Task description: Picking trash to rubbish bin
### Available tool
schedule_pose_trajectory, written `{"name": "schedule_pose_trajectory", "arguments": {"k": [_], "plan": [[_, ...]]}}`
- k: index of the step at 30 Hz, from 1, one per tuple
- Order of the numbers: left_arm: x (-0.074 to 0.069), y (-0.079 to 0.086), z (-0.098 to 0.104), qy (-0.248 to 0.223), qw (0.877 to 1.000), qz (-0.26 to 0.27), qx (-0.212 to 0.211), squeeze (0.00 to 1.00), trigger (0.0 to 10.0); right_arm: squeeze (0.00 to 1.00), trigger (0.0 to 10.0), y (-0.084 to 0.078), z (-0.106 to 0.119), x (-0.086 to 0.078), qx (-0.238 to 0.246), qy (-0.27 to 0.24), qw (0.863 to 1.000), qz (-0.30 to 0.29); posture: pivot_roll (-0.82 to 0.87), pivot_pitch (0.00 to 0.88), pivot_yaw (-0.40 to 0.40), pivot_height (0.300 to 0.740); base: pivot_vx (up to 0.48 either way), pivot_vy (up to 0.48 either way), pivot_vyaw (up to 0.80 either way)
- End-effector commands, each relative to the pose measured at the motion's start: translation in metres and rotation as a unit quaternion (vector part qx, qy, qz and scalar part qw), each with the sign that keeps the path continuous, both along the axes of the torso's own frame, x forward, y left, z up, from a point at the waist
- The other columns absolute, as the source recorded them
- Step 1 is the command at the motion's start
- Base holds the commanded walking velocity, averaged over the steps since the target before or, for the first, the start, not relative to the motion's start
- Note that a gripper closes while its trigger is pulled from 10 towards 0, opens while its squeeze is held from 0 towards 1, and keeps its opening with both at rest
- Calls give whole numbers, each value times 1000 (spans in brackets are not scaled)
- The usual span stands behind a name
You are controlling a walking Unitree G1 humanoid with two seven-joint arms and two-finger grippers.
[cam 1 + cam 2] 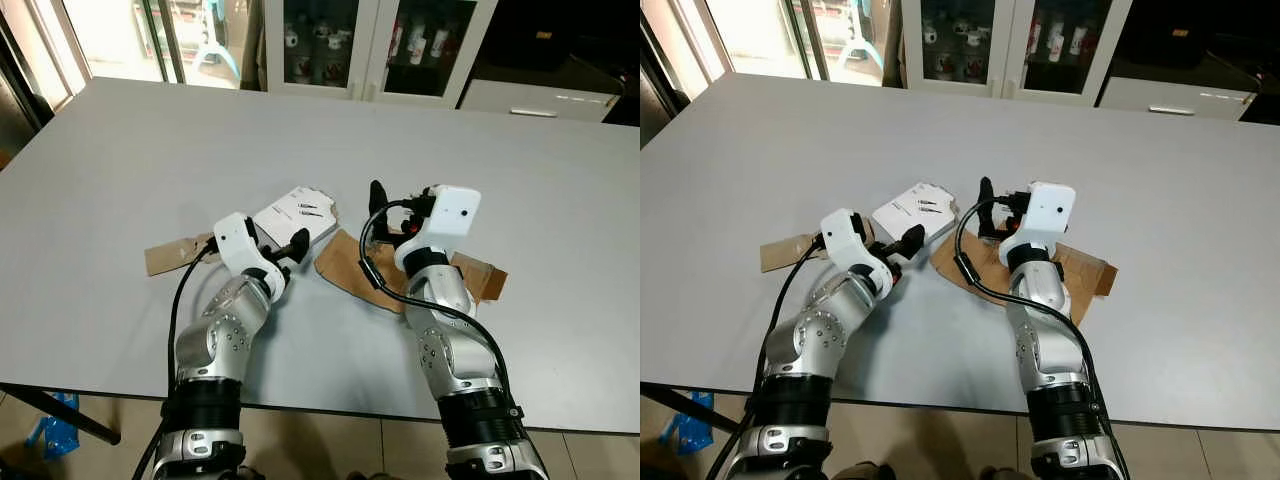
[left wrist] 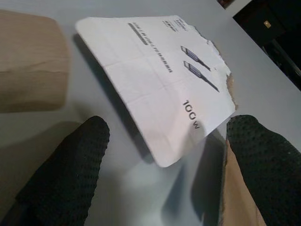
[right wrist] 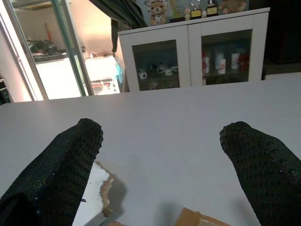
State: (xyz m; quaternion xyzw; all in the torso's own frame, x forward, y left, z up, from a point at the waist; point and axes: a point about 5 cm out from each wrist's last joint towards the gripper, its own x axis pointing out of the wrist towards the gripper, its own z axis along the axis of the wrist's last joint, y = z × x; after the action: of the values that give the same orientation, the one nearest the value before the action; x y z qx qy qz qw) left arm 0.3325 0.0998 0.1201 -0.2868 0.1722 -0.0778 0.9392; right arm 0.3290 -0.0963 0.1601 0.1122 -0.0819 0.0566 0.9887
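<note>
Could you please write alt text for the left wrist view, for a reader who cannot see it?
A torn white cable package, printed "100W", lies on the grey table between the open left gripper's two black fingers. Brown cardboard lies beside it.

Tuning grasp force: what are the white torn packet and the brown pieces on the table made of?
White packet: looks like thin printed card, smooth matte white face with cable pictures and "100W"; the ragged edge shows a brown fibre core.
Brown pieces: plain unprinted cardboard by the look, matte, flat, torn outlines.
Left hand is open, fingers either side of the packet's near corner.
</note>
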Motion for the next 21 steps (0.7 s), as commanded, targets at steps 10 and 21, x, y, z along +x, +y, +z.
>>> {"name": "schedule_pose_trajectory", "arguments": {"k": [10,21], "plan": [[10,-3,0,23,999,21,-28,0,10000,0,10000,4,4,-4,4,2,999,36,-62,119,-39,740,0,0,0],[12,-4,1,21,999,22,-31,0,10000,0,10000,17,-6,-9,-33,39,990,130,-64,118,-43,740,0,0,0]]}}
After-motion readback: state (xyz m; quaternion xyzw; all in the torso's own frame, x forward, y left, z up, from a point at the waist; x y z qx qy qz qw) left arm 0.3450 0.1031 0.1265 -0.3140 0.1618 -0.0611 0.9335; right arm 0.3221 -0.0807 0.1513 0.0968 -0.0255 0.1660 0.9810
